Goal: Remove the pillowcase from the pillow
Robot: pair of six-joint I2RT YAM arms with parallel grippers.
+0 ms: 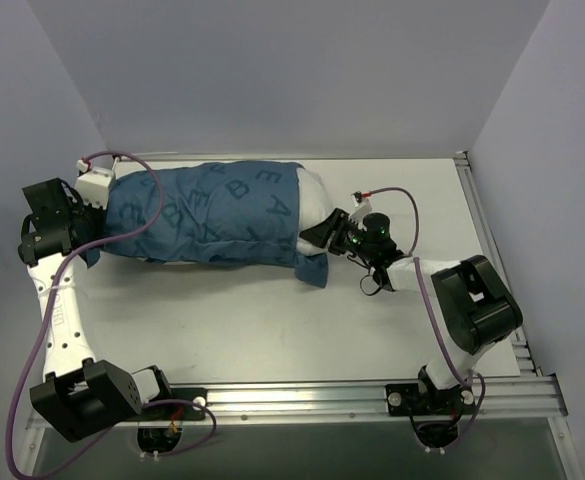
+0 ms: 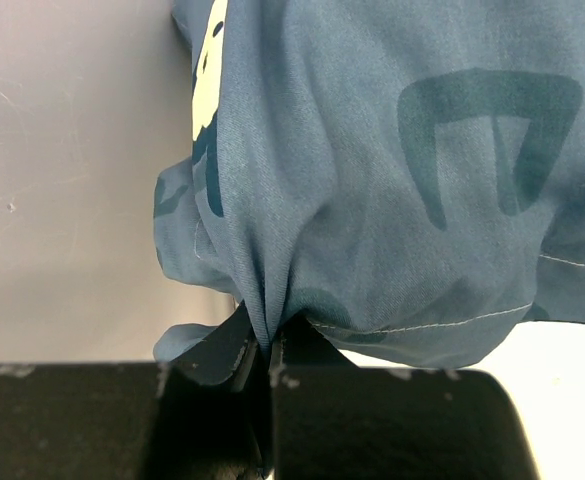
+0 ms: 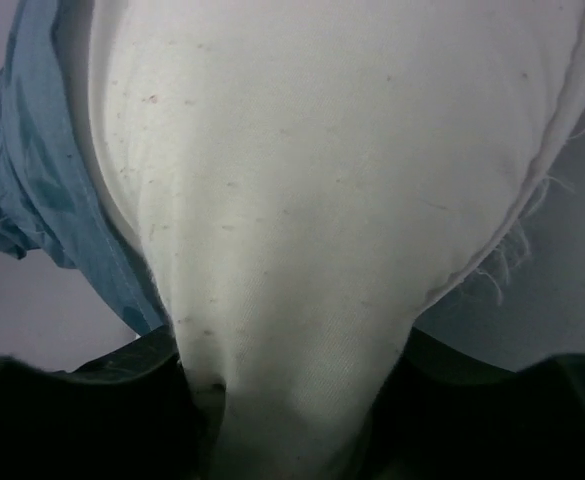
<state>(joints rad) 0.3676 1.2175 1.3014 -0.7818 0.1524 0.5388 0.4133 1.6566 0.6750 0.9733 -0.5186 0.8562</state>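
Printed letters all over the pillowcase (image 1: 212, 215), darker blue on lighter blue. Top view, upper middle of the frame: an E close to the open edge, an A just below it, a B a little further left. More E and A shapes running toward the lower left, all turned at odd angles, some lost in the folds. Left wrist view, upper right: one big letter, an arch open downward, maybe a U flipped over. Cannot say for sure.

The blue lettered pillowcase (image 1: 207, 212) lies stretched sideways, covering the plump white pillow (image 1: 315, 205) except its bare right end.
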